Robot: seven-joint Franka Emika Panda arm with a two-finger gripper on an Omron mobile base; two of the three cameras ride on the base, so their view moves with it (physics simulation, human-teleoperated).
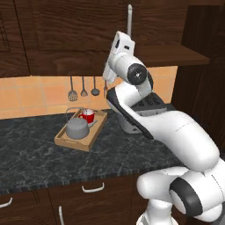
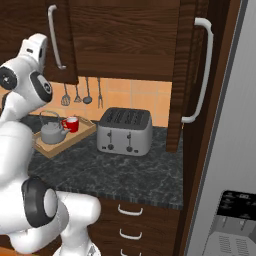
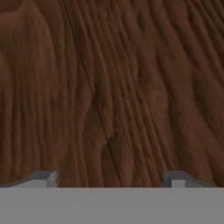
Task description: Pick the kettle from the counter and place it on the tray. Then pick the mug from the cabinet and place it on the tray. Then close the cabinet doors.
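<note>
Left base view: kettle (image 1: 78, 127) and mug (image 1: 87, 116) on tray (image 1: 72, 143), mug at kettle's 1 o'clock. Door-closing step in hand. Hand view: gripper (image 3: 109, 178) jaws spread wide, empty, facing cabinet door (image 3: 112, 87) close up. Next, likely: push door shut.
</note>
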